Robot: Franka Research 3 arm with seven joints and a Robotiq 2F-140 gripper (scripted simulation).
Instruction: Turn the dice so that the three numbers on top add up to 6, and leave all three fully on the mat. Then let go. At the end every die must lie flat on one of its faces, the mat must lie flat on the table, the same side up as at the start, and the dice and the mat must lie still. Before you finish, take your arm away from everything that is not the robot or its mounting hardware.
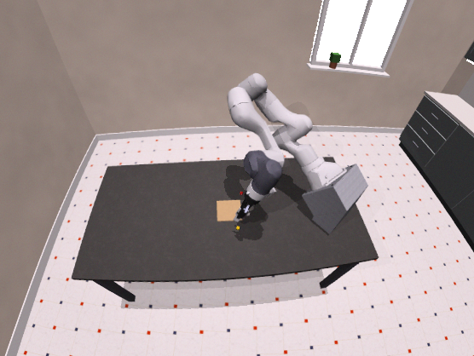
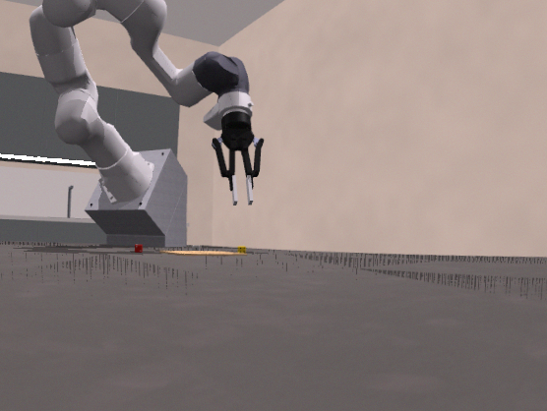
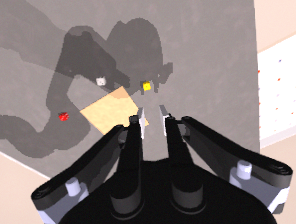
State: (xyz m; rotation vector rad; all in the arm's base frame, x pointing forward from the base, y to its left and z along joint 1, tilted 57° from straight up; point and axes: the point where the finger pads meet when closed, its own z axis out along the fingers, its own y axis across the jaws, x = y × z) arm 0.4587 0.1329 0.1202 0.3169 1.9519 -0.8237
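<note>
The fingers (image 1: 237, 219) (image 2: 250, 191) are a little apart, holding nothing, high above the worktop (image 1: 162, 243) (image 2: 275, 334) (image 3: 210, 65). Three dice sit off the mat (image 1: 227, 210) (image 2: 197, 253) (image 3: 112, 112).

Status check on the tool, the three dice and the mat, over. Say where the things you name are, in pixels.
Tool (image 1: 237, 220) (image 2: 242, 204) (image 3: 151, 113) partly open, holding nothing, above the table. Red die (image 1: 241, 193) (image 2: 139, 248) (image 3: 63, 116), yellow die (image 1: 238, 227) (image 2: 241, 249) (image 3: 146, 86), white die (image 3: 101, 81): all off the mat (image 1: 227, 210) (image 2: 197, 253) (image 3: 111, 111).
</note>
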